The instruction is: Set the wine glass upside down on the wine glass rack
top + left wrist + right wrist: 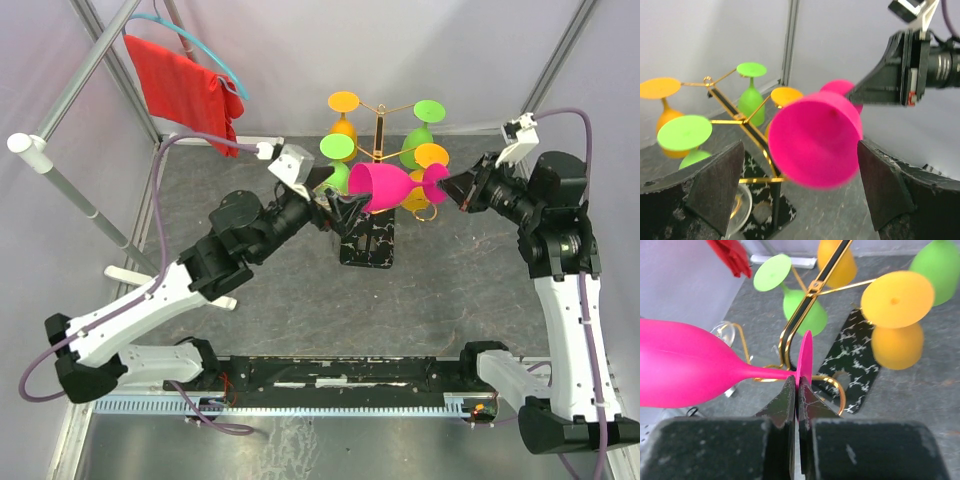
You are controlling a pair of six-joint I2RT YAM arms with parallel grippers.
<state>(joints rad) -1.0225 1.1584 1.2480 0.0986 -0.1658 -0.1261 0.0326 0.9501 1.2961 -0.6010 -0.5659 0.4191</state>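
Progress, as you can judge it, is about halfway: the pink wine glass [385, 187] lies on its side in the air just beside the wine glass rack [378, 130], not yet hung. Your right gripper [799, 390] is pinched tight on the glass's foot. Your left gripper [345, 208] stands wide on either side of the bowl, gripping nothing. Green and orange glasses [343, 125] hang inverted on the rack. You still need to turn the pink glass bowl-down and slide its stem into a free arm.
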